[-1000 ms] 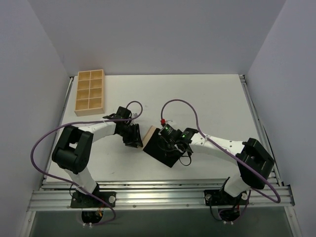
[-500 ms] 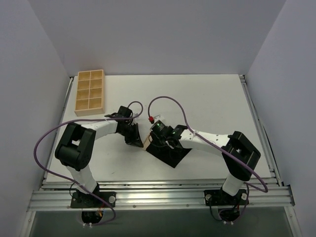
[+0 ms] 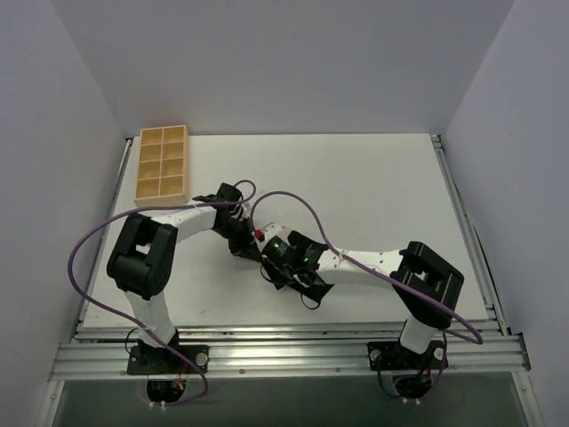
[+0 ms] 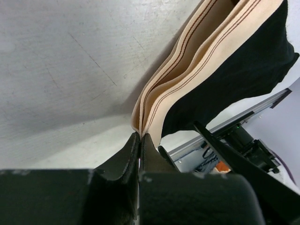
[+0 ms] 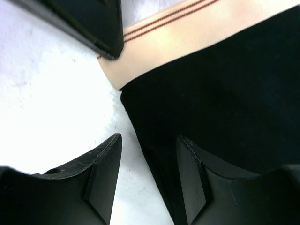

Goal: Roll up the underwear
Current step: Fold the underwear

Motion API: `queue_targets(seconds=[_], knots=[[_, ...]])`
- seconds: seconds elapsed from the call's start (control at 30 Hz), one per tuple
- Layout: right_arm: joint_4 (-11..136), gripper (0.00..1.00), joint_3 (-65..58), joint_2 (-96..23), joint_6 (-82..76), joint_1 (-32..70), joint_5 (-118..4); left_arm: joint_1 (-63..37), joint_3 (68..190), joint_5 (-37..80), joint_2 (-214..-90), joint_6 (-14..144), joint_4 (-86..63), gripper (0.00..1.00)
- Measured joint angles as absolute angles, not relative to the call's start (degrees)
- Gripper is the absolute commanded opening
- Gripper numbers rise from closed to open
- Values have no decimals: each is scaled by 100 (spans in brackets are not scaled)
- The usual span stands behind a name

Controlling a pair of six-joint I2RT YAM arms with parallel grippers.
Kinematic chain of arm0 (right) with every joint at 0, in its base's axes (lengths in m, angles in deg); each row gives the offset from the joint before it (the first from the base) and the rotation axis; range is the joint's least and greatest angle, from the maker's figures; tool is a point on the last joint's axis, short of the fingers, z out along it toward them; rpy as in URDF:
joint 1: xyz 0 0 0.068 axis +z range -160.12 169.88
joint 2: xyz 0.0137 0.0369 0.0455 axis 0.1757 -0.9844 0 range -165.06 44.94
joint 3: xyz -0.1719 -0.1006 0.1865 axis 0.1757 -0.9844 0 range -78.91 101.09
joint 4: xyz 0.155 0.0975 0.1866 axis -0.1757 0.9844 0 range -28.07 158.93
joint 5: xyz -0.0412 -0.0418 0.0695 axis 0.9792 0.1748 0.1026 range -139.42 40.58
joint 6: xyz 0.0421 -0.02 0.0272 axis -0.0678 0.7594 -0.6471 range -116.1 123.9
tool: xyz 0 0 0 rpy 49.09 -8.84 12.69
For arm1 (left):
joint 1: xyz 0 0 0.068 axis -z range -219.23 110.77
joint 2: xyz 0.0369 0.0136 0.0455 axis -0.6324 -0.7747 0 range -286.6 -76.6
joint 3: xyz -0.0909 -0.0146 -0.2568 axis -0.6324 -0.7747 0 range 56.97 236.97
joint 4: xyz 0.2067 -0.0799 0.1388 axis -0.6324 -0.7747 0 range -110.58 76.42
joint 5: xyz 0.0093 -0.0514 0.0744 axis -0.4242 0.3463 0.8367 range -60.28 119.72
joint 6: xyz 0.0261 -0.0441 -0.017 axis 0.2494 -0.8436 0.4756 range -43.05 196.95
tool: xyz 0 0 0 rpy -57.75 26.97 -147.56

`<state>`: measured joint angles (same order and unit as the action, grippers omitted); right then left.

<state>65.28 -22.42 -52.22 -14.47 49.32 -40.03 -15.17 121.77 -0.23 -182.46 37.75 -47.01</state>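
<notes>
The underwear (image 3: 311, 286) lies at mid-table, mostly hidden under my right arm; black cloth on both sides of the right gripper and a bit of the waistband show in the top view. In the left wrist view its beige waistband (image 4: 197, 61) stands folded in layers, with black cloth (image 4: 243, 70) beside it. My left gripper (image 4: 140, 137) is shut on the waistband's corner. My right gripper (image 5: 147, 140) is open, low over the table, with the black cloth's edge (image 5: 220, 103) running between its fingers. In the top view the left gripper (image 3: 242, 244) and right gripper (image 3: 272, 263) are close together.
A tan wooden compartment tray (image 3: 142, 169) stands at the back left. White table surface (image 3: 382, 187) stretches behind and to the right. Purple cables loop over both arms. A metal rail (image 3: 284, 351) runs along the near edge.
My left gripper has shut on the waistband corner. My right gripper has opened and slid left across the underwear toward the left gripper. Less of the black cloth shows.
</notes>
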Motion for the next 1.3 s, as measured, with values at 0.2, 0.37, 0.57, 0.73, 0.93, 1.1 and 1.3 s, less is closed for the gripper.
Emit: queue_targets(seconds=[0.2,0.37,0.57,0.73,0.93,1.1,1.3], knots=[[6423,46,-2526,-5019,-1467,5150,-3645,-1524,12406,-216,-18417,3488,-4924,2],[6379,44,-2583,-5003,-1467,5190,-3378,-1541,12695,-378,-18611,3344,-5119,2],[6393,43,-2635,-5003,-1491,5247,-2952,-1609,12839,-544,-18716,3239,-5272,2],[6410,43,-2637,-5006,-1517,5371,-2650,-1784,12839,-673,-18716,3108,-5359,2],[6382,42,-2637,-5084,-1559,5502,-2487,-1919,12848,-797,-18716,3032,-5431,2],[6331,42,-2637,-5336,-1602,5649,-2421,-1935,12850,-834,-18716,2957,-5458,2],[6226,42,-2583,-5508,-1690,5758,-2216,-1965,12850,-878,-18716,2916,-5462,2]])
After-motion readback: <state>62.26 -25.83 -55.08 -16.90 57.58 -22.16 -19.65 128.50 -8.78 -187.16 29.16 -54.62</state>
